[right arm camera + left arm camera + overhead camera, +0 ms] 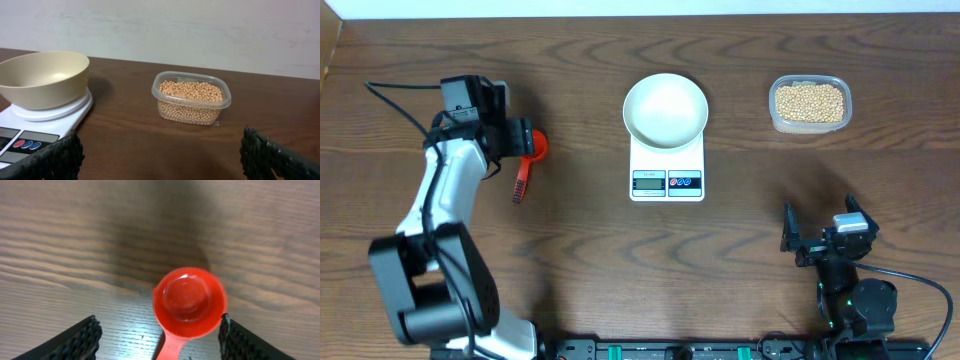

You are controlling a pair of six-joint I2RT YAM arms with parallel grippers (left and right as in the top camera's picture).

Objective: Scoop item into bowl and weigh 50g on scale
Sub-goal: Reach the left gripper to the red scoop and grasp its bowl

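Overhead. Your left arm (440, 200) rises from its base at the near-left corner of the bench (580, 260), bends at the elbow and reaches toward the far side. The wrist turns in toward the middle, which puts the left pincer (525, 138) over the cup of a red scoop (537, 146). The scoop's handle lies flat and points back at the near edge. The bowl (665, 108) sits on the far end of the scale (667, 180), with the display and buttons facing you. The beans (809, 102) fill a clear plastic container (775, 118) to the right of the bowl, well apart from the scale. Your right arm (855, 300) is folded low at the near-right edge. The right pincer (820, 225) faces the far side, on the container's side of the bench.

Left wrist. The camera looks down at a slant. The scoop's cup lies on the wood between the two fingers (80, 340), much nearer the right one; contact there cannot be told. The jaws stand wider than the cup, so this pincer is released and grasps nothing.

Right wrist. The view is low and level over the bench. One finger shows in each lower corner, far apart with only bare wood between them: released. The container of beans stands ahead, centre-right. The bowl on the scale is at the left.
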